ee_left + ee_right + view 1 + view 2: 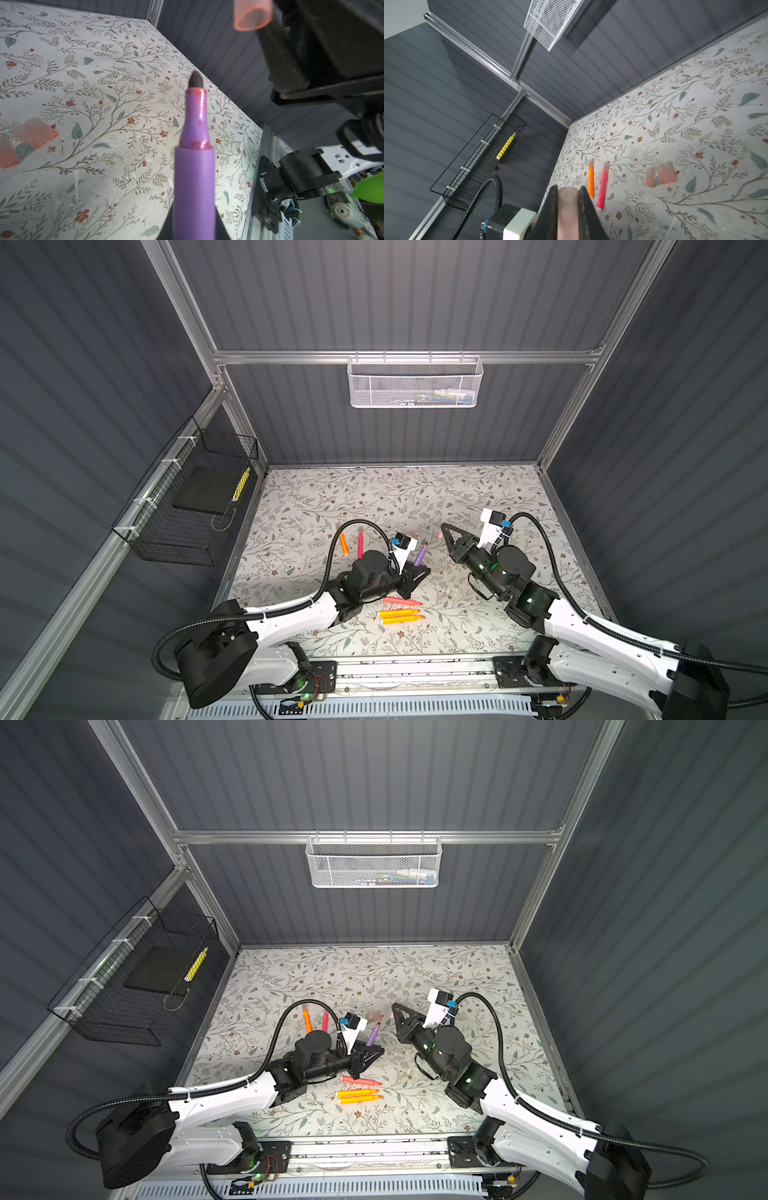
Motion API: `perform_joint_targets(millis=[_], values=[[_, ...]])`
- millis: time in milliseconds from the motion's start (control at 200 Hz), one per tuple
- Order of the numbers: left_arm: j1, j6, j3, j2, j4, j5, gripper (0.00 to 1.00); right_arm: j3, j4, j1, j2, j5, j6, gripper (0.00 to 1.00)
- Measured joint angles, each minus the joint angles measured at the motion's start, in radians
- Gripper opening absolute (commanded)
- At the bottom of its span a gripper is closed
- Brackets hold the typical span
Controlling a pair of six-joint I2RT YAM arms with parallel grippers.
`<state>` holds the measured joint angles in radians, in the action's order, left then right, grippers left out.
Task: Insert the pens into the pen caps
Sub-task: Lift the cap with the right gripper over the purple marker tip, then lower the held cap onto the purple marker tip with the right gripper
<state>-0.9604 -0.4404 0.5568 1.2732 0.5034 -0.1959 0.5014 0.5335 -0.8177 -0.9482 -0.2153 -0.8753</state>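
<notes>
While the left claw [420,570] is clenched on the purple pen [194,166], the right claw [568,199] pinches a pinkish cap [252,14], with a gap between it and the pen's tip. Far beyond both claws, a white mesh basket [374,385] on the back wall holds small items too blurred to name. Out past the left claw's outer side, a black wire basket [174,547] holds a dark slab [208,489] and a yellow marker [242,483]. Loose caps [662,174] lie between the claws. Three uncapped pens [401,612] lie just base-side of the left claw, and two capped pens [344,543] lie beyond its wrist. The floral table [332,497] is bare from the capped pens to its back edge.
</notes>
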Motion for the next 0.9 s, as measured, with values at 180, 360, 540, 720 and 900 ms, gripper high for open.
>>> perform_joint_targets(millis=[180, 360, 540, 720, 900], values=[[-0.019, 0.002, 0.002, 0.0, 0.014, 0.002, 0.0, 0.0, 0.069, 0.0, -0.074, 0.05, -0.042, 0.0], [-0.023, 0.002, 0.002, 0.0, 0.014, 0.02, 0.0, 0.0, 0.104, 0.0, -0.082, 0.067, -0.067, 0.0], [-0.023, 0.003, 0.002, 0.0, 0.014, 0.043, 0.0, -0.006, 0.123, 0.0, -0.081, 0.073, -0.087, 0.0], [-0.023, 0.003, 0.002, 0.0, 0.014, 0.043, 0.0, -0.017, 0.126, 0.0, -0.082, 0.074, -0.092, 0.0], [-0.023, 0.006, 0.002, 0.0, 0.014, 0.046, 0.0, -0.018, 0.126, -0.002, -0.084, 0.074, -0.093, 0.0]])
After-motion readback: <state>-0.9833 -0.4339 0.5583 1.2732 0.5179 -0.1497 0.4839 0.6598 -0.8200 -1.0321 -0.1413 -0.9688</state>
